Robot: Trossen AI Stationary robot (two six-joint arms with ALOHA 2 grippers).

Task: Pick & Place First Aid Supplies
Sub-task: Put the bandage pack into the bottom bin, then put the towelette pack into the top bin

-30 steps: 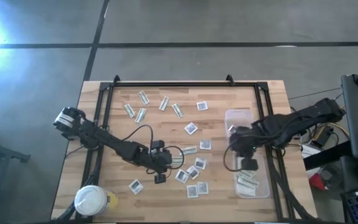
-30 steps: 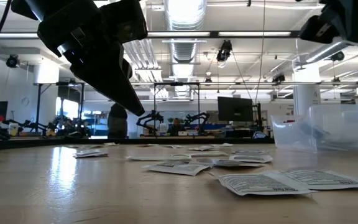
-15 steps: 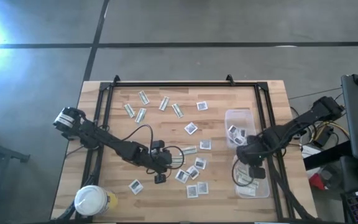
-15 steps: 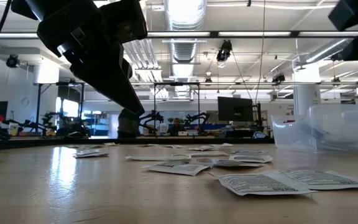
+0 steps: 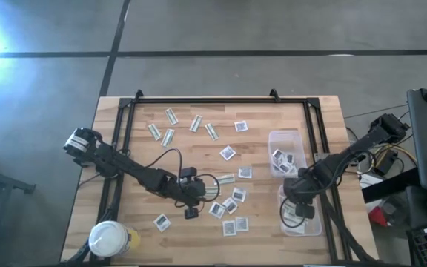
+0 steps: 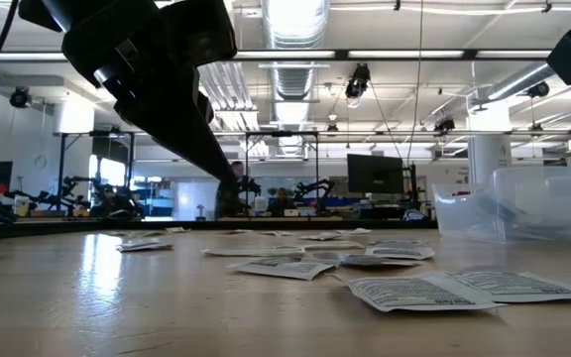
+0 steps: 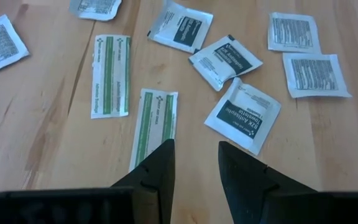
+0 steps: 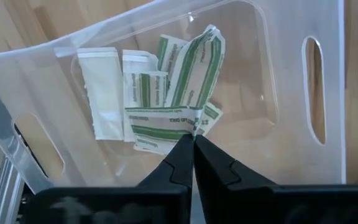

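First aid supplies lie flat on the wooden table: white square packets (image 5: 228,153) and green-and-white strips (image 5: 168,136). My left gripper (image 7: 194,163) hangs open above the table's middle, one finger over a green strip (image 7: 155,122) and the other beside a white packet (image 7: 244,114); nothing is between the fingers. My right gripper (image 8: 193,144) is shut on a green-and-white strip (image 8: 163,122) above the near clear tub (image 8: 278,74), which holds several strips (image 8: 104,87). In the high view it stands over that tub (image 5: 300,208). My right gripper pinches the green-and-white strip by its long edge near one end (image 8: 190,129), between its two shut fingertips. The fingers point steeply down from above. The strip lies crosswise to the fingers over the strips in the tub; whether it hangs clear of them I cannot tell.
A second clear tub (image 5: 284,138) with white square packets stands just beyond the near one. A white-lidded round jar (image 5: 110,239) sits at the near left corner. A black frame (image 5: 221,100) runs along the table's far and side edges.
My right gripper has gone toward the table's near edge and down over the near tub, rolling its wrist as it went, and has stayed shut.
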